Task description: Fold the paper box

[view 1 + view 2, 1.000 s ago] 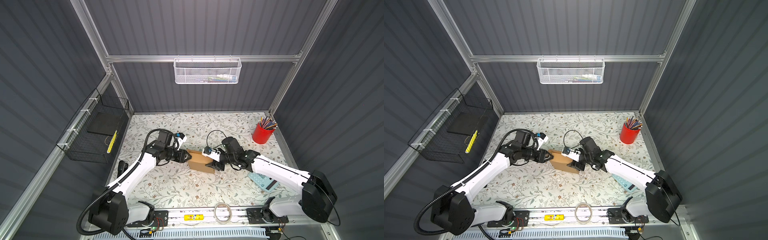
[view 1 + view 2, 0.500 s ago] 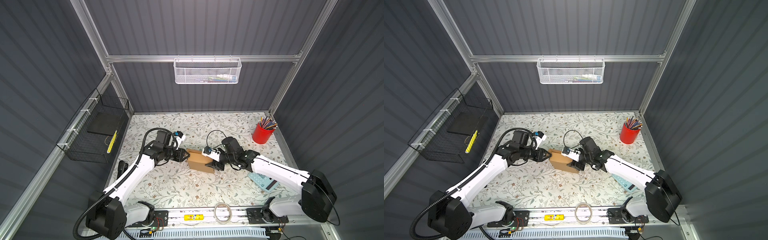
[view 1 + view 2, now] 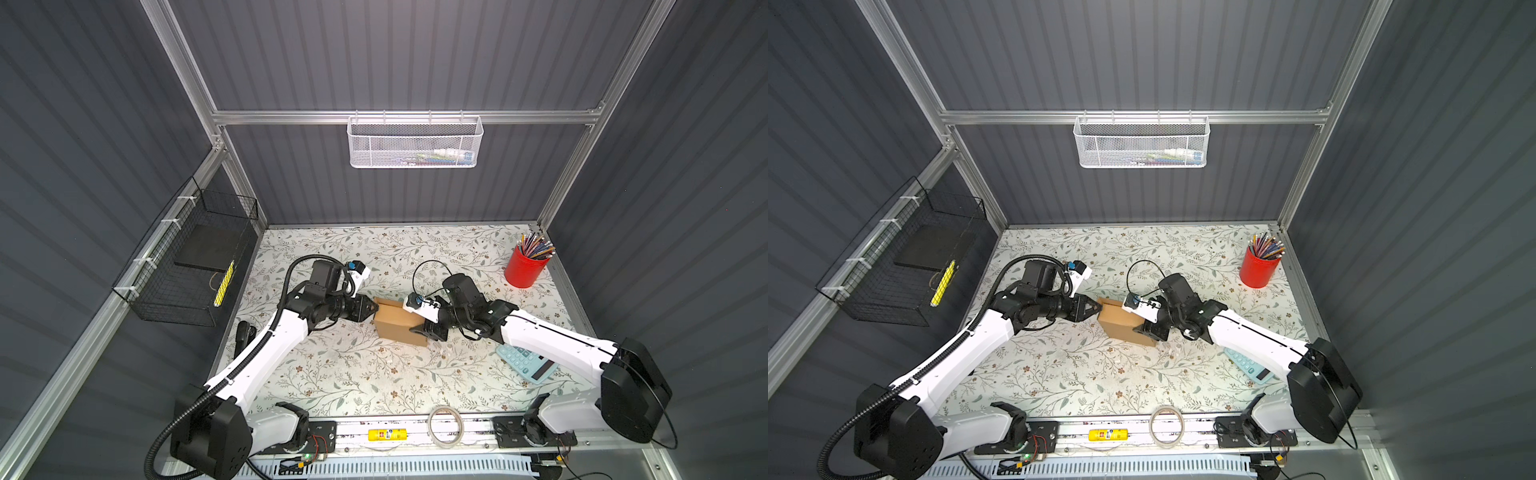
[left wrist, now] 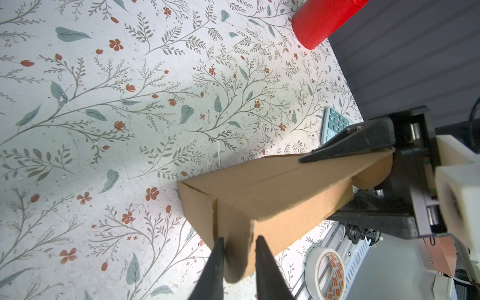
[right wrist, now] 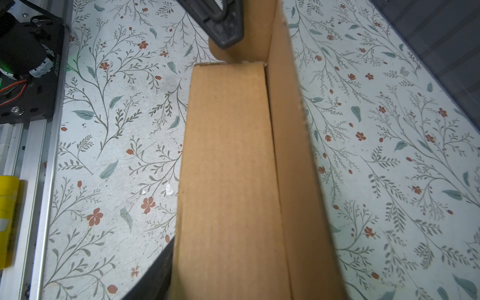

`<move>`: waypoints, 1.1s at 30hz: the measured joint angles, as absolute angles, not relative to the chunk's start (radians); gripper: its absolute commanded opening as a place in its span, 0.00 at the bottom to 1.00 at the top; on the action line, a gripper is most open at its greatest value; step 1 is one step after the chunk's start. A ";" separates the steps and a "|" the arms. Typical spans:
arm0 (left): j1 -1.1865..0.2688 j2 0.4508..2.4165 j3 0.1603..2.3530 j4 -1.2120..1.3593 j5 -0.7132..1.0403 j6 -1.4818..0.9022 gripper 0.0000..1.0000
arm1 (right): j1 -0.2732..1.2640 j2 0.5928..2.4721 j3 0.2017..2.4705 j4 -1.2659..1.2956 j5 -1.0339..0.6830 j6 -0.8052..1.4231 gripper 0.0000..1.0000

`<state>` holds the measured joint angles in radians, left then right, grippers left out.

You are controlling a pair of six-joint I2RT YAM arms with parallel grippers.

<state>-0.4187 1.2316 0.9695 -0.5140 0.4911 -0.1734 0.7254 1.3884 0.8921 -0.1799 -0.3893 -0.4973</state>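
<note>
The paper box (image 3: 397,323) (image 3: 1121,325), plain brown cardboard, is held above the flowered table between both arms. My left gripper (image 3: 376,308) (image 4: 239,246) is at its left end, part open around a rounded tab (image 4: 235,270) that sits in the narrow gap between the fingers (image 4: 215,262). My right gripper (image 3: 424,328) (image 3: 1144,328) holds the opposite end: in the left wrist view one finger (image 4: 350,142) lies on the box's upper face and the other sits under it. The right wrist view shows the box (image 5: 228,168) close up, one dark finger (image 5: 155,275) against its side and the other hidden.
A red cup of pencils (image 3: 525,268) stands back right. A blue calculator (image 3: 524,362) lies under the right arm. A tape roll (image 3: 444,424) and a yellow item (image 3: 386,435) sit on the front rail. A black wire basket (image 3: 195,266) hangs on the left wall.
My left gripper's jaws have narrowed around the tab at the box's left end. The right gripper and the box have stayed where they were.
</note>
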 measured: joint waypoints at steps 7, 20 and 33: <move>-0.419 1.230 0.970 -0.504 0.493 -0.188 0.14 | 0.723 1.397 0.894 -0.179 -0.391 -0.497 0.55; -0.424 1.230 0.970 -0.493 0.482 -0.204 0.15 | 0.720 1.412 0.905 -0.180 -0.392 -0.497 0.58; -0.425 1.227 0.970 -0.493 0.455 -0.214 0.05 | 0.720 1.413 0.905 -0.181 -0.384 -0.497 0.62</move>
